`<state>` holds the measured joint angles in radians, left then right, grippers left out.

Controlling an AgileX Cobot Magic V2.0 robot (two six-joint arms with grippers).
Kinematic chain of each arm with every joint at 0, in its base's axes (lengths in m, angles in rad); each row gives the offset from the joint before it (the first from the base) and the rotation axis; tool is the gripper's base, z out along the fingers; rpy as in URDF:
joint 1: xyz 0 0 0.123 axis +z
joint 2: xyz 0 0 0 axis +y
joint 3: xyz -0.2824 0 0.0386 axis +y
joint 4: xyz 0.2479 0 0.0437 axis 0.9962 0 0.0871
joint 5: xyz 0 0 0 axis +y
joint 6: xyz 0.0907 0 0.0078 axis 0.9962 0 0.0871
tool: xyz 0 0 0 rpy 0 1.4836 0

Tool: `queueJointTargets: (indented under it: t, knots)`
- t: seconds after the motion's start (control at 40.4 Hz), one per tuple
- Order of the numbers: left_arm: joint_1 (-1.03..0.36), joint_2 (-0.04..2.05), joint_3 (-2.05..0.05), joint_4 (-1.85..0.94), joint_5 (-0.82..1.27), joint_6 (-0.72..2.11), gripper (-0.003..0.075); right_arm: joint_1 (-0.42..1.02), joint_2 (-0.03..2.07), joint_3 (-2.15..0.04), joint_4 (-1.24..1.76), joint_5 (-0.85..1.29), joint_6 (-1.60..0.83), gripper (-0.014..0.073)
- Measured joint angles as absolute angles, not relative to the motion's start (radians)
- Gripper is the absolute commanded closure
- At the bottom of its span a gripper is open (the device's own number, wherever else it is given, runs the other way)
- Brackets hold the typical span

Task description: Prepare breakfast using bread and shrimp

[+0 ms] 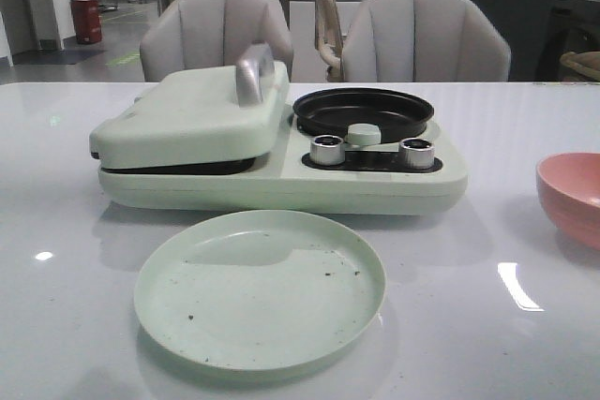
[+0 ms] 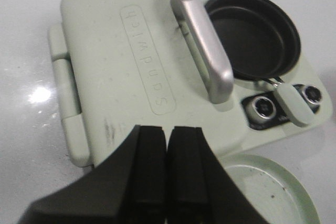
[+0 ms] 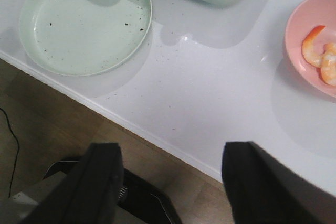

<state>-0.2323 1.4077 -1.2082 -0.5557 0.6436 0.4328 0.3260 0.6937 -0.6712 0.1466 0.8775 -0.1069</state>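
The green plate (image 1: 260,289) sits nearest, bare but for crumbs. The shrimp (image 3: 318,55) wait in the pink bowl (image 3: 296,22); no bread shows. The left gripper (image 2: 166,169) is clenched, the right gripper (image 3: 170,182) released. It should reach slowly, straight over the bowl.

left end effector (image 2: 165,174): black, blocky fingers | right end effector (image 3: 170,182): black, matte fingers

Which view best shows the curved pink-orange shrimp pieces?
The right wrist view: the curved pink-orange shrimp pieces lie visible inside the round pink bowl. The front view shows only the bowl's outside; the left wrist view shows neither.
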Motion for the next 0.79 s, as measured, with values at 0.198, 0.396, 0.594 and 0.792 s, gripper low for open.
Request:
queueJointTargets:
  t: [0.198,0.396,0.594,0.792]
  knots:
    - [-0.352,1.254,-1.083,-0.556,0.602,0.441,0.0608,0.326,0.694,-0.671,0.147,0.878,-0.107,0.0076]
    - [-0.448,1.109,-0.973,-0.556,0.58,0.441,0.0608,0.326,0.694,-0.671,0.147,0.878,-0.107,0.0076]
    - [-0.505,0.968,-0.855,-0.552,0.58,0.441,0.0608,0.326,0.694,-0.671,0.147,0.878,-0.107,0.0076]
    - [-0.507,0.855,-0.771,-0.518,0.58,0.441,0.0608,0.326,0.694,-0.671,0.147,0.878,-0.107,0.0076]
